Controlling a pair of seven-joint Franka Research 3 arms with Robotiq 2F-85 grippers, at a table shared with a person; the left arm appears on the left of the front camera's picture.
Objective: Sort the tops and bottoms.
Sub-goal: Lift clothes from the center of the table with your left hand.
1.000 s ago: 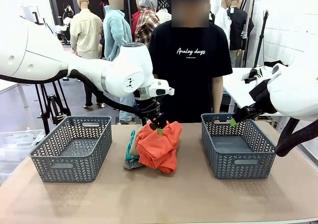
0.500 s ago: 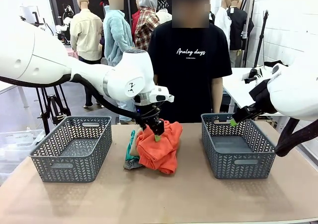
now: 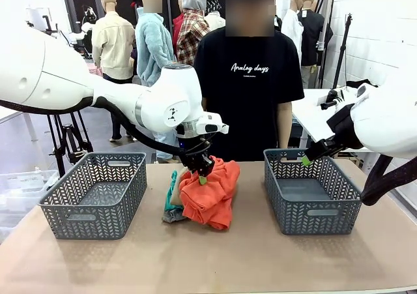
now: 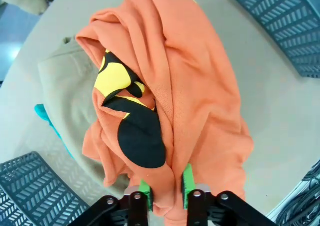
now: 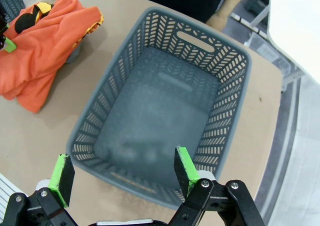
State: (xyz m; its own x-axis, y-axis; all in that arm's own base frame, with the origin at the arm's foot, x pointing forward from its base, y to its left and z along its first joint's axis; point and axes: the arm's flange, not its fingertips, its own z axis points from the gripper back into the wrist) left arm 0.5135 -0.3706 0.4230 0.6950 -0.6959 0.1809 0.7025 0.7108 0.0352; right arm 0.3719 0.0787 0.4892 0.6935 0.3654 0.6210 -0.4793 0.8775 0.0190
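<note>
At mid bench, between two grey baskets, lies a heap of four garments; orange garment sits on top, bunched and folded, black and yellow print showing in the left wrist view; tan garment lies under it, touching; teal garment pokes out at the heap's left edge; grey garment shows low at the left front corner, under the others; left tool is down on the far top of the heap, pads nearly together, pinching a raised fold of the orange garment; left basket stands well left of the heap, right basket to its right, both apart from it; right tool hangs above the right basket's near end, jaws wide apart, holding nothing; person in a black T-shirt stands at the far side, just behind the heap, arms down.
</note>
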